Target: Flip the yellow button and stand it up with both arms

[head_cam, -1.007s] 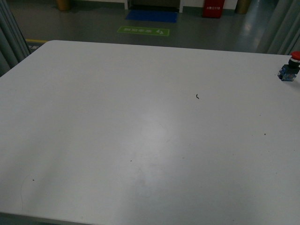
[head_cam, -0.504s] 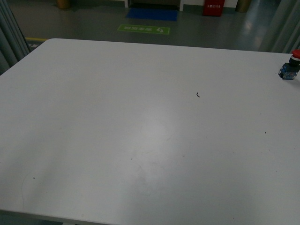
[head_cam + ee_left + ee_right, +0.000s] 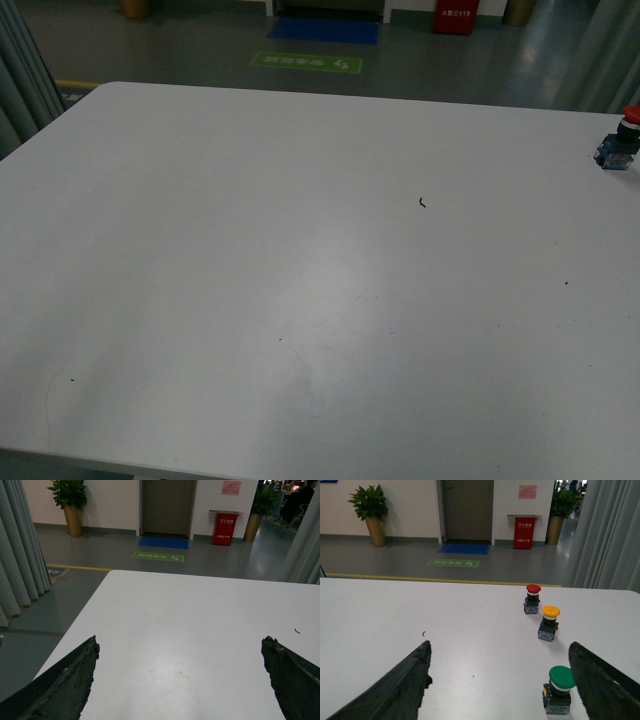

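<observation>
Yellow button (image 3: 550, 622) stands upright on its blue-and-black body on the white surface (image 3: 470, 640), cap up, between the red button (image 3: 532, 598) farther off and the green button (image 3: 559, 689) nearer the right wrist camera. All three stand apart from each other. Both grippers are spread wide and hold nothing: the right gripper (image 3: 505, 685) points towards the buttons, the left gripper (image 3: 180, 680) hangs over a bare stretch. In the front view only the red button (image 3: 622, 140) shows, at the far right edge.
</observation>
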You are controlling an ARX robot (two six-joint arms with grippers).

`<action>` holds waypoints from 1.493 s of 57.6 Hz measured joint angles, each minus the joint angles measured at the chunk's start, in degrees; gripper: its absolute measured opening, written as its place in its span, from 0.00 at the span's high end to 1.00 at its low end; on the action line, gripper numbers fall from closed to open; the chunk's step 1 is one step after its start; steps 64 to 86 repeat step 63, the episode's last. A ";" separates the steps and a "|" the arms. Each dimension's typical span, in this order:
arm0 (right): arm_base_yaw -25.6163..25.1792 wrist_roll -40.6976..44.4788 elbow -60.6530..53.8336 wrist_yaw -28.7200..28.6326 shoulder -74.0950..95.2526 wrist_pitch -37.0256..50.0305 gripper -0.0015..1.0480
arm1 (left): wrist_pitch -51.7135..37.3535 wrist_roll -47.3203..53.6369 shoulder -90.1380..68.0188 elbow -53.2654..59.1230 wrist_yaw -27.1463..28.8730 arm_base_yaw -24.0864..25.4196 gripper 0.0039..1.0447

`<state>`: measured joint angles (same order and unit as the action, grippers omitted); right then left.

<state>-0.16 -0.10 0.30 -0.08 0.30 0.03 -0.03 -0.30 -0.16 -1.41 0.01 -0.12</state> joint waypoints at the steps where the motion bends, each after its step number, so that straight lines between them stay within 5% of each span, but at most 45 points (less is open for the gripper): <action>1: 0.00 0.00 0.00 0.00 0.00 0.00 0.15 | 0.00 0.00 0.00 0.00 0.00 0.00 0.06; 6: 0.00 -0.09 0.00 0.00 0.00 0.00 0.05 | 0.00 0.00 0.00 0.00 0.00 0.00 0.06; 86: 0.00 -0.02 0.00 0.00 0.00 0.00 0.07 | 0.00 0.00 0.00 0.00 0.00 0.00 0.06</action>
